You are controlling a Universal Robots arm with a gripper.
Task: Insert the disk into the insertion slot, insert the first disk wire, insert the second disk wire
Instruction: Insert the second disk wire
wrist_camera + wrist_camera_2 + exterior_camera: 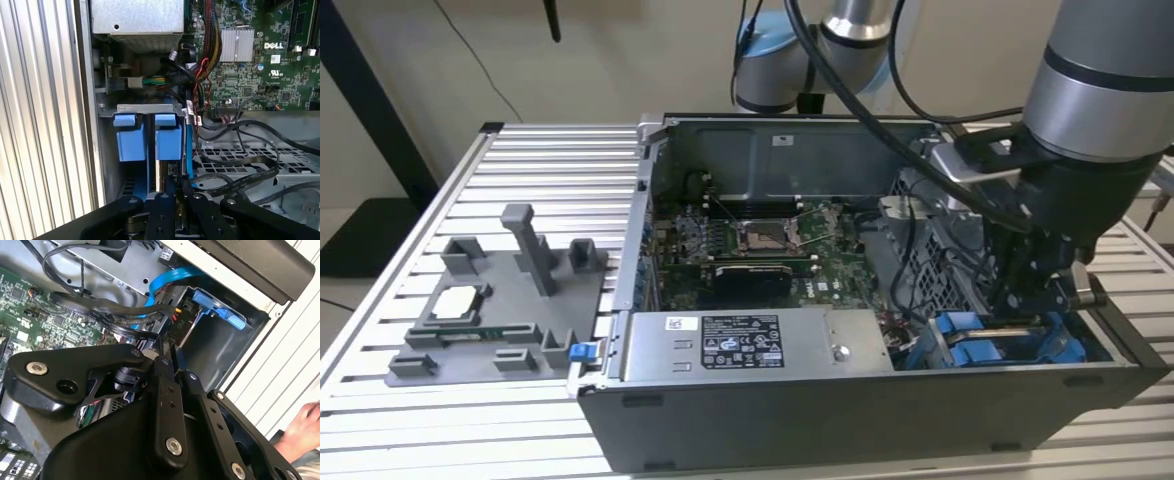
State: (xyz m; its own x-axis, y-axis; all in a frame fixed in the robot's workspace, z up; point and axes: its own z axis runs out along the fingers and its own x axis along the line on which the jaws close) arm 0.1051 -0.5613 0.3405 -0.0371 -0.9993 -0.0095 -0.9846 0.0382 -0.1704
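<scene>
The disk sits edge-on in the insertion slot [145, 107], and its blue carrier [168, 142] [983, 352] stands between the slot's blue rails [1062, 348]. My gripper [1014, 308] reaches down into that bay at the case's front corner on the exterior view's right. In both wrist views its fingers [166, 197] are drawn close together. Their tips [167, 342] rest at a black wire connector [179, 319] beside the carrier tab [220, 310]. A blue flat wire [172, 276] curves down toward the same spot.
The grey power supply [734, 345] lies along the front of the open case [854, 425], with the motherboard [747, 240] behind it. Black cables [235, 165] cross the perforated cage. A grey fixture [494, 310] stands on the slatted table. A person's hand [300, 427] is nearby.
</scene>
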